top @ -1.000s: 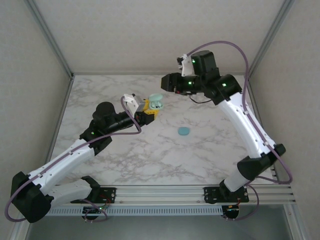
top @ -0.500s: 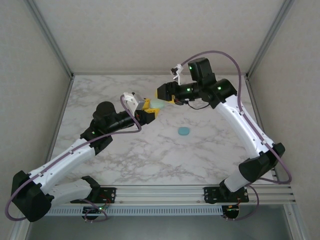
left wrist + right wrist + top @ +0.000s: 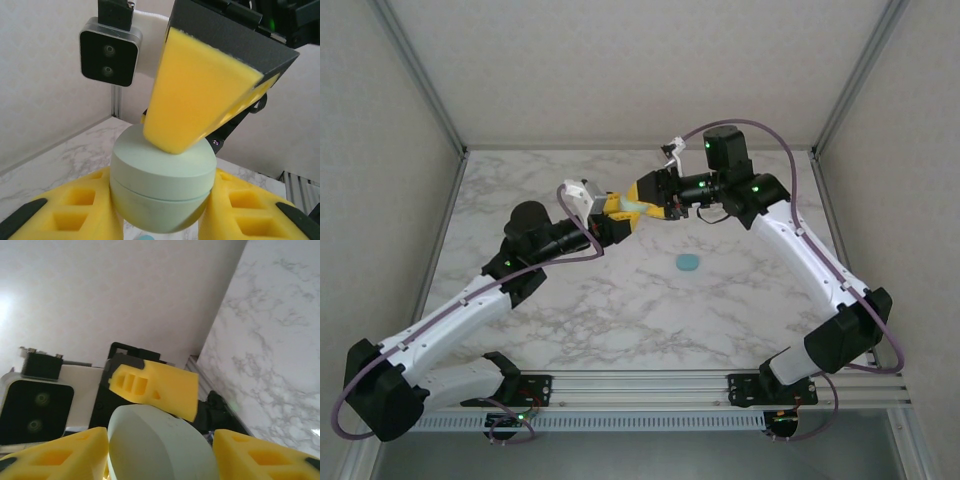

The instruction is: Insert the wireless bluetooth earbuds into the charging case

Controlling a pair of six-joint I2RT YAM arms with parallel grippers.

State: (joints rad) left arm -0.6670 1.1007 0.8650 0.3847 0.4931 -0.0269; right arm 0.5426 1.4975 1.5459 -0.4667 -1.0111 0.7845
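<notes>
The charging case (image 3: 162,172) is a pale green pebble held up off the tabletop (image 3: 570,320) in the left claw (image 3: 162,200), wedged between its two yellow foam pads (image 3: 75,210), which press on opposite sides of the lower half. The seam between lid (image 3: 162,157) and base (image 3: 155,212) looks shut, so whether the earbuds sit inside is hidden. The case reads as hard, smooth, light plastic. Its rounded flanks would likely squirt out of a pinch placed too high or too low, so the widest band just under the seam, where the left claw has it, seems the right hold and leaves the lid free to hinge. The soft foam should forgive a firm squeeze. The buds themselves would be tiny, light and easily flicked away, and are best pinched across the body with the very pad tips. The right claw (image 3: 160,435) comes in from opposite with its jaws about half apart, straddling the case. One of its pads (image 3: 200,95) rests tip-down on the lid, and I cannot tell whether the other bears on it. Well below both claws, on the right claw's side, a small blue-teal round piece (image 3: 689,263) lies alone on the marble.
</notes>
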